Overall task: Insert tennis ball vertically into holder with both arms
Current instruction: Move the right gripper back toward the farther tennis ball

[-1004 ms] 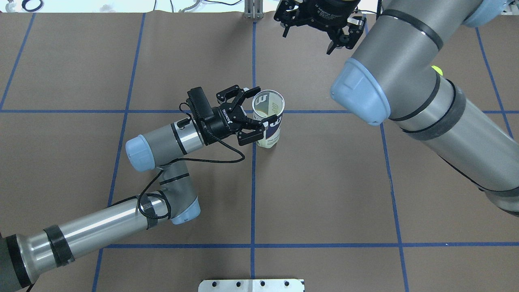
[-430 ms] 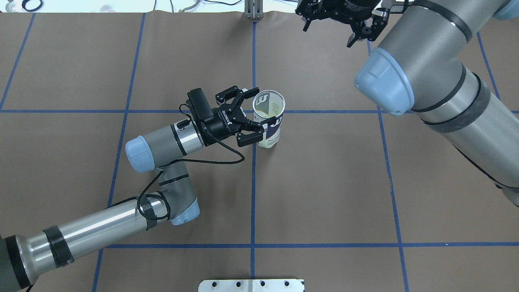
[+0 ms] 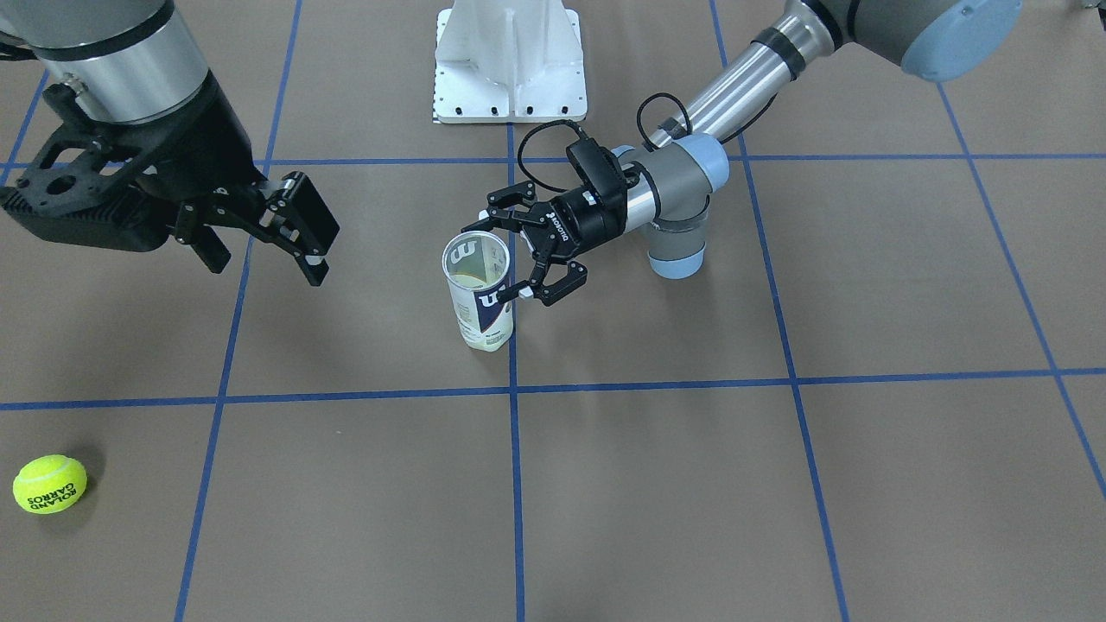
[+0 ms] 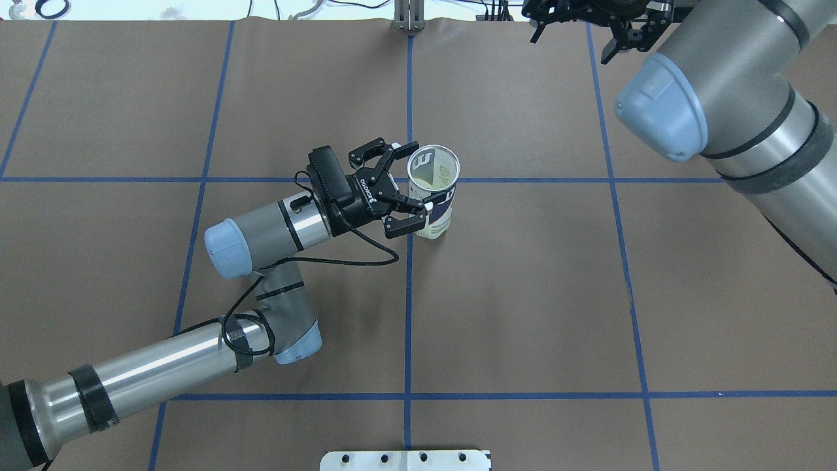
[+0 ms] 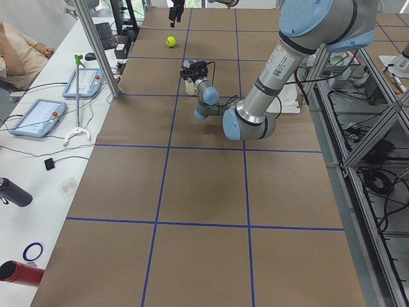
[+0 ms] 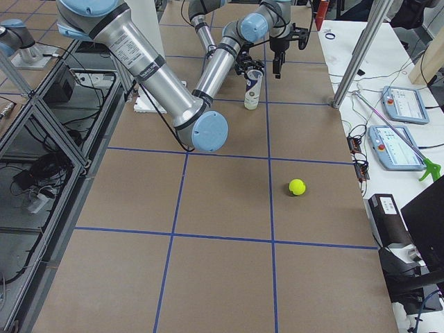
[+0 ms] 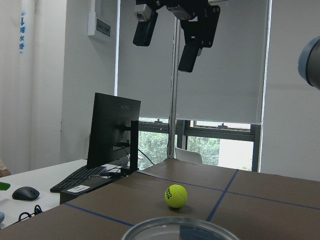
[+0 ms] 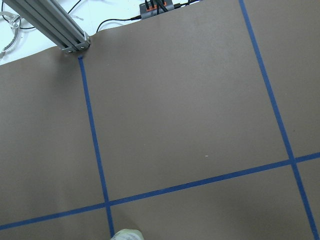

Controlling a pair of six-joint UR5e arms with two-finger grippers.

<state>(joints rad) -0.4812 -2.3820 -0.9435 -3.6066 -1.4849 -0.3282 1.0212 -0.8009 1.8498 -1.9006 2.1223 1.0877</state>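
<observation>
The holder is a clear can with a white and navy label. It stands upright and open-topped near the table's middle, and also shows in the front view. My left gripper is open, level with the holder, one finger on each side of it, the near finger at its label. My right gripper is open and empty, raised high, well apart from the holder. The yellow tennis ball lies on the table far out on the right arm's side. It also shows in the left wrist view.
The white metal pedestal base stands at the robot's edge of the table. Blue tape lines grid the brown table cover. An aluminium post stands at the far table edge. Monitors and tablets sit on side desks beyond it.
My right arm has swung further right and toward the far edge in the overhead view, now covering the ball there. My left gripper has opened slightly wider.
</observation>
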